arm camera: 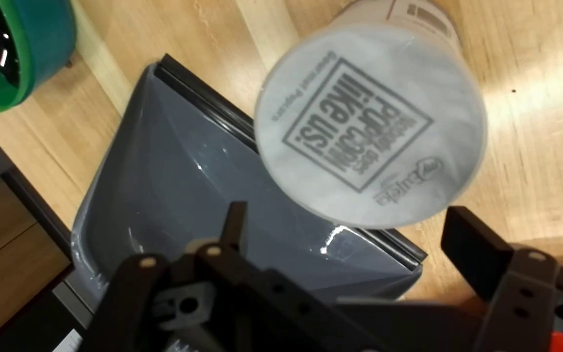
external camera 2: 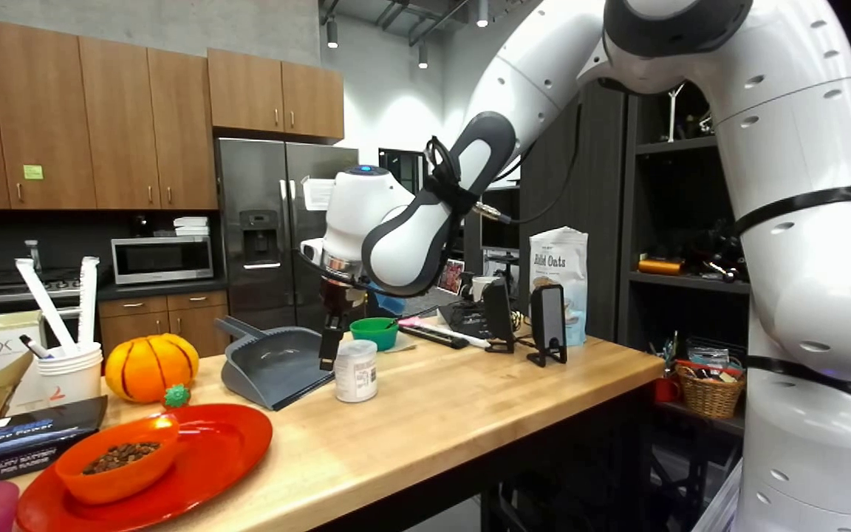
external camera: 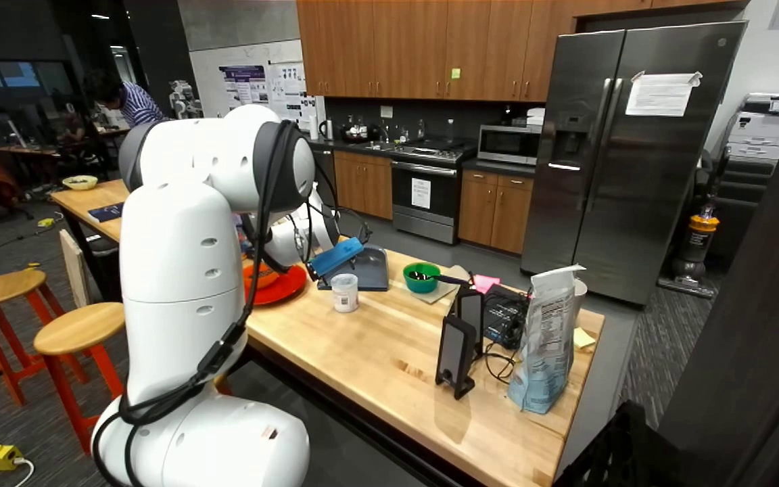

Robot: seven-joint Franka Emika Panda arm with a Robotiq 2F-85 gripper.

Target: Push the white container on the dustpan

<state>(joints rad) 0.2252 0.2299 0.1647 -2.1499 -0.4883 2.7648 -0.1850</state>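
Observation:
The white container point(external camera: 345, 293) stands upright on the wooden table beside the front lip of the dark grey dustpan point(external camera: 372, 270). Both also show in an exterior view, the container point(external camera 2: 356, 372) close to the dustpan point(external camera 2: 278, 362). In the wrist view the container's printed lid point(arm camera: 369, 127) overlaps the lip of the dustpan point(arm camera: 179, 171), so I cannot tell whether they touch. My gripper point(arm camera: 355, 239) is open with nothing between its fingers. In an exterior view the gripper point(external camera 2: 328, 360) points down over the dustpan's edge, next to the container. Its fingertips are hidden in an exterior view behind its blue piece point(external camera: 335, 257).
A green bowl point(external camera 2: 374, 334) stands behind the dustpan. A red plate point(external camera 2: 237, 443) with an orange bowl point(external camera 2: 119, 473) and a pumpkin point(external camera 2: 152, 367) are beside the dustpan. Black speakers point(external camera: 457, 355) and a tall oats bag point(external camera: 546, 338) stand toward the table's far end.

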